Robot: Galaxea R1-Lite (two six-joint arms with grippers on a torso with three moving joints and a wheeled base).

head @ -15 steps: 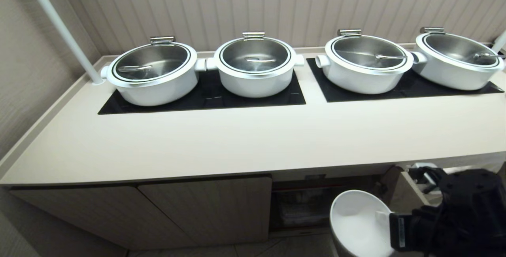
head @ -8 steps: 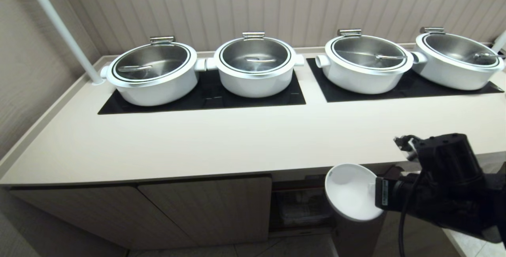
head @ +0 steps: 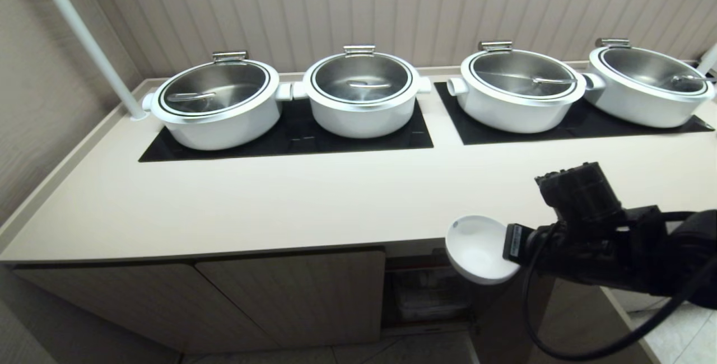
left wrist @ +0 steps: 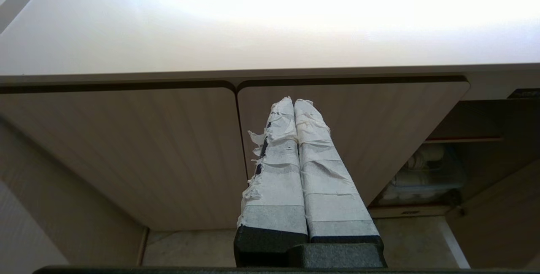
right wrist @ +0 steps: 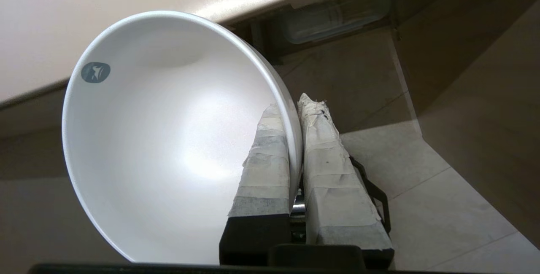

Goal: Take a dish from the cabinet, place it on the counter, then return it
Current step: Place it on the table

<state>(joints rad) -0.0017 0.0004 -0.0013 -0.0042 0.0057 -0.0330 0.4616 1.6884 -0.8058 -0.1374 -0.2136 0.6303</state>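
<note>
Your right tool (right wrist: pixel 294 139) is pinched on the rim of the dish (head: pixel 476 247), one taped finger (right wrist: pixel 265 168) inside the wall and the other outside it, so the bowl hangs out ahead of the tool with its hollow tipped up and toward the robot. Take the front edge of the counter (head: pixel 280 207) as your landmark. The dish sits at that edge, its far rim reaching over the worktop and the rest of it out in front of the edge, above the open cabinet (head: pixel 425 291). The tool itself is on the robot's side of the edge, so the landing ground lies straight ahead of the bowl, past its far rim. I judge the coming move needs a carry forward over the edge and a levelling of the wrist before the foot can meet the worktop. Your left tool (left wrist: pixel 295 109) is parked, fingers together, facing the closed cabinet doors below that same edge.
</note>
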